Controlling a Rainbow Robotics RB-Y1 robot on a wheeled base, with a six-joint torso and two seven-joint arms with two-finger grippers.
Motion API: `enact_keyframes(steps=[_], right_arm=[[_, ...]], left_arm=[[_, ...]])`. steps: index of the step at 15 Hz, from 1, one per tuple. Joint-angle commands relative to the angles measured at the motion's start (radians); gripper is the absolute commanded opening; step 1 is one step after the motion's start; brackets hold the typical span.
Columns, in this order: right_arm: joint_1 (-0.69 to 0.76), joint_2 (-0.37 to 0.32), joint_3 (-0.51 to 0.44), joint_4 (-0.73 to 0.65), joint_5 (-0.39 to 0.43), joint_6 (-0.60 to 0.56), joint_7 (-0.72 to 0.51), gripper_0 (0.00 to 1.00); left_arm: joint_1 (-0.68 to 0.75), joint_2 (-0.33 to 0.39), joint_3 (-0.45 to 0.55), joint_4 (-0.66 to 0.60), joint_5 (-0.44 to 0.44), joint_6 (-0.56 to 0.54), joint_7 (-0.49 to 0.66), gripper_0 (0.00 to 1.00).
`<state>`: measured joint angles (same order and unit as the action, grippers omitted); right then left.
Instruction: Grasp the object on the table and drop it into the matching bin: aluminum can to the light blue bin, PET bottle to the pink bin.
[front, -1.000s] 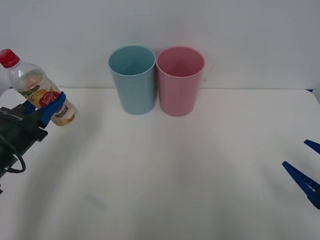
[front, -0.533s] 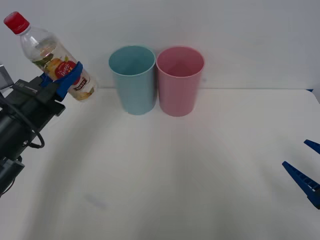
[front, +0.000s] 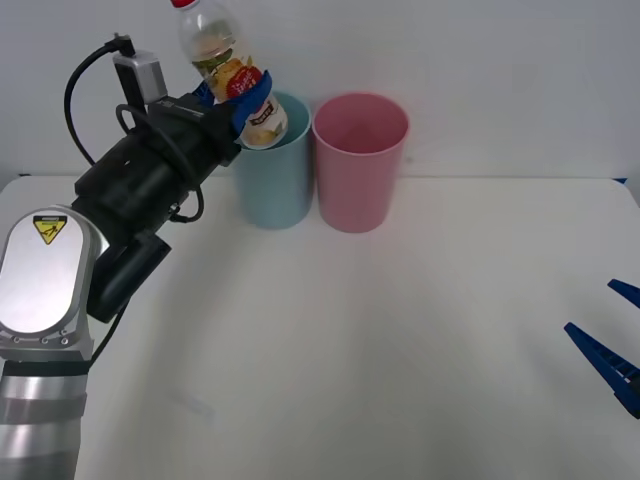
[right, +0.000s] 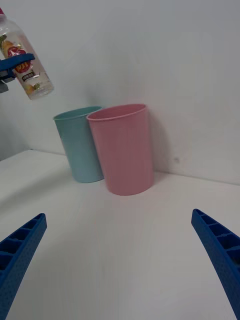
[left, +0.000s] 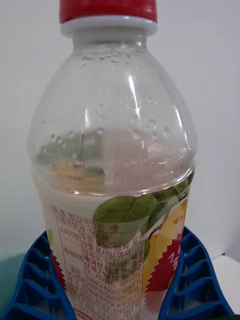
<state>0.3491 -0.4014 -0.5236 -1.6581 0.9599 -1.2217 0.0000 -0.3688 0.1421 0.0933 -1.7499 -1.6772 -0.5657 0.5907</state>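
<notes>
Carry step right now: bottle's off the white worktop (front: 420, 330) and headed for the bins. Next move, I'd guess, is sliding it further over, past the blue bin (front: 272, 185) to the pink bin (front: 360, 165) beside it, then letting go. Left tool (front: 240, 98) is clamped on the bottle (front: 228, 68), tilted, hanging above the blue bin's rim. Right tool (right: 120, 265) sits wide open, well above the worktop, touching nothing.

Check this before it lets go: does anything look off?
Yes. The left gripper holds the tilted clear plastic red-capped bottle over the light blue round bin, not the pink round bin beside it.
</notes>
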Motion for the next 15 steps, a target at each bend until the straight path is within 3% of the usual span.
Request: enact_keyframes(steps=[1, 7, 11, 15], right_arm=[[0.000, 0.000, 0.000, 0.000, 0.000, 0.000, 0.000, 1.00], [0.000, 0.000, 0.000, 0.000, 0.000, 0.000, 0.000, 1.00], [0.000, 0.000, 0.000, 0.000, 0.000, 0.000, 0.000, 1.00], [0.000, 0.000, 0.000, 0.000, 0.000, 0.000, 0.000, 1.00]], left_arm=[[-0.147, -0.027, -0.009, 0.148, -0.078, 0.000, -0.002, 0.00], [-0.478, -0.070, 0.002, 0.527, -0.279, -0.002, 0.023, 0.00], [-0.668, -0.075, 0.000, 0.783, -0.291, 0.018, 0.029, 0.00], [-0.697, -0.088, -0.035, 0.826, -0.291, 0.044, 0.029, 0.00]])
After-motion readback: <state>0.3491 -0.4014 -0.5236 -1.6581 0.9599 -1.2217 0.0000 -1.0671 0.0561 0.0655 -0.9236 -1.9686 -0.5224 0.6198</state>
